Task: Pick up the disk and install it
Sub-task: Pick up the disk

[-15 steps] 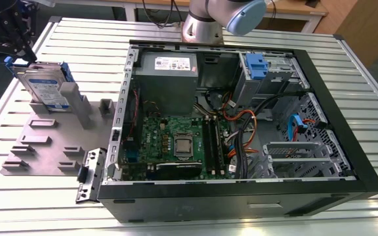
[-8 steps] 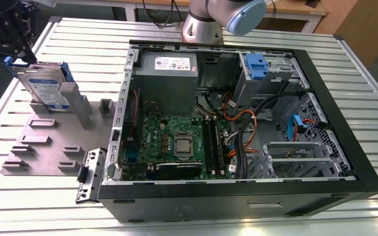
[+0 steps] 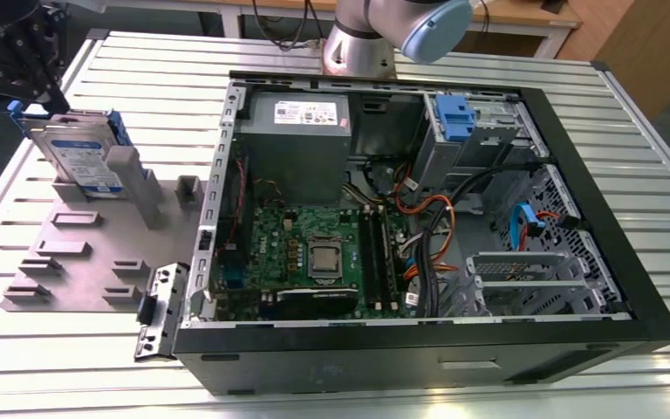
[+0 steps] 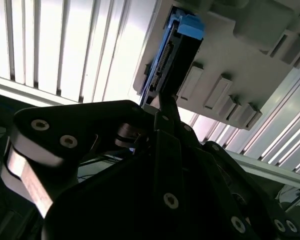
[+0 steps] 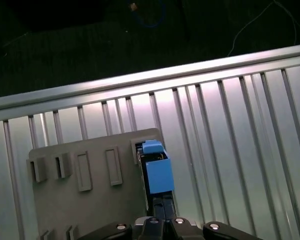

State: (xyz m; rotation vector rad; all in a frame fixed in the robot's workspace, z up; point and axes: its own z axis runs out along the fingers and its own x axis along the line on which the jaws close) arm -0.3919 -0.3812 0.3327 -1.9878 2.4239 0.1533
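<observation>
The disk (image 3: 79, 160), a silver drive with a white-and-blue label in a blue carrier frame, stands on edge in a slot of the grey fixture plate (image 3: 85, 262) on the exterior view's left. My dark gripper (image 3: 42, 98) hangs over the disk's far upper corner, very close to it. In the second wrist view the gripper (image 4: 166, 107) reaches the near end of the disk (image 4: 176, 55), under its blue tab (image 4: 191, 25). The first wrist view looks down the disk's thin edge (image 5: 157, 175) with the gripper (image 5: 162, 220) right at it.
An open black computer case (image 3: 614, 262) lies on the slatted metal table (image 3: 32, 367), right of the fixture. Inside are a grey power-supply box (image 3: 294, 118), a blue-tabbed caddy in a metal cage (image 3: 453, 118), a green motherboard (image 3: 311, 253) and loose cables. The arm's base (image 3: 358, 48) stands behind the case.
</observation>
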